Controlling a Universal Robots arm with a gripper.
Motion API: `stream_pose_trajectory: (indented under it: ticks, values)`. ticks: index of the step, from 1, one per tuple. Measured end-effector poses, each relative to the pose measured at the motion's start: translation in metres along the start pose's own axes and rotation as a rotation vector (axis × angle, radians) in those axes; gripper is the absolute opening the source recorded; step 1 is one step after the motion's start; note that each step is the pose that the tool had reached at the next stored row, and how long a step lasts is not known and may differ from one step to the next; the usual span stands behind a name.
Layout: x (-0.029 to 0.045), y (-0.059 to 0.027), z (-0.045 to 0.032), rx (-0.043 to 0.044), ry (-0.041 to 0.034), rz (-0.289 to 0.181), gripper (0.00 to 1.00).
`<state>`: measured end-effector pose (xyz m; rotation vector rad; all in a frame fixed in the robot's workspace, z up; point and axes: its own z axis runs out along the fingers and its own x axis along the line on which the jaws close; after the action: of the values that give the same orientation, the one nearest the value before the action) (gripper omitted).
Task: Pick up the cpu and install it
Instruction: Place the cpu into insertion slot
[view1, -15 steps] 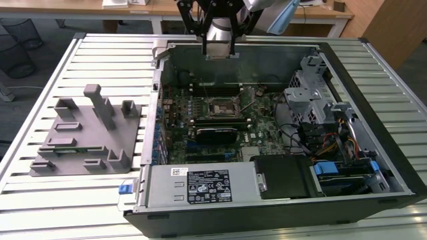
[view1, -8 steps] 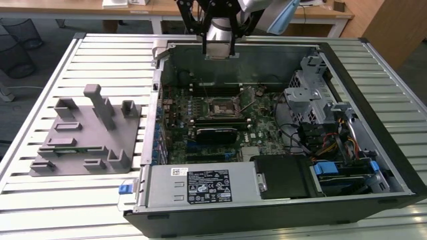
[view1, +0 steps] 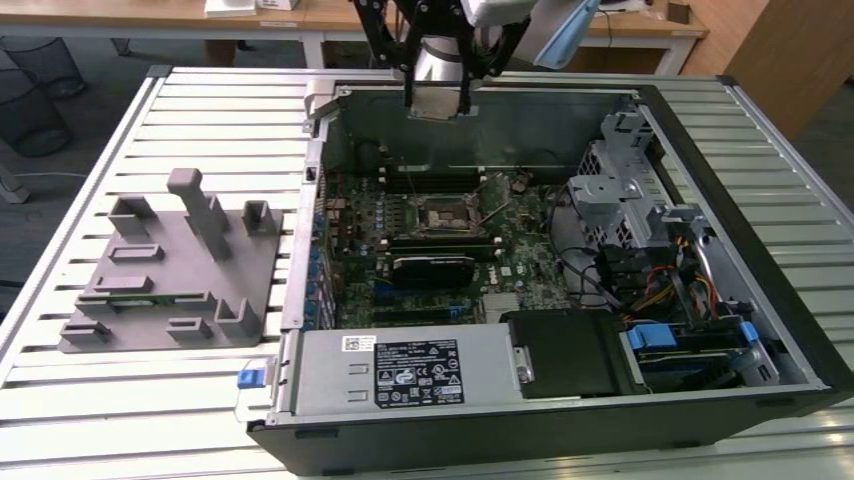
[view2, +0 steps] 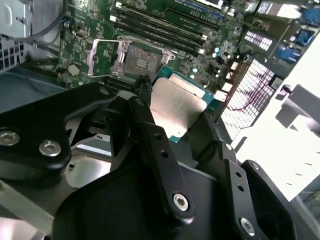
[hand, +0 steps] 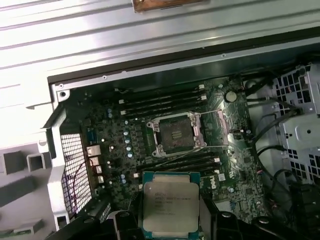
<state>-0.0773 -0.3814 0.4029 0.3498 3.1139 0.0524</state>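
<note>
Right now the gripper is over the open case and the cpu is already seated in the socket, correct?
Not quite. The cpu is not seated: the gripper holds it above the board, and the socket is open and empty, as the first wrist view shows. The gripper is over the open case.

1. In the exterior view, a black-and-white label (view1: 416, 372) sits on the grey power supply box (view1: 323, 385). Its small print and marks are too fine to read.
2. A small white sticker (view1: 358, 343) lies just beside that label and is also unreadable.
3. In the first wrist view, the cpu (hand: 170, 204) has several faint lines of print on its metal top. No word can be made out.
4. The motherboard (hand: 115, 130) bears a small white mark (hand: 208, 181), which is the Dell logo.
</note>
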Motion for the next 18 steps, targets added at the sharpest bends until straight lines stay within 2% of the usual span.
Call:
stream_pose_trajectory:
  ticks: [9, 18]
  values:
    - [0.0, 0.0, 0.0016, 0.0006, -0.0055, 0.162, 0.54]
    - [0.0002, 0.0007, 0.003, 0.001, -0.01, 0.29, 0.54]
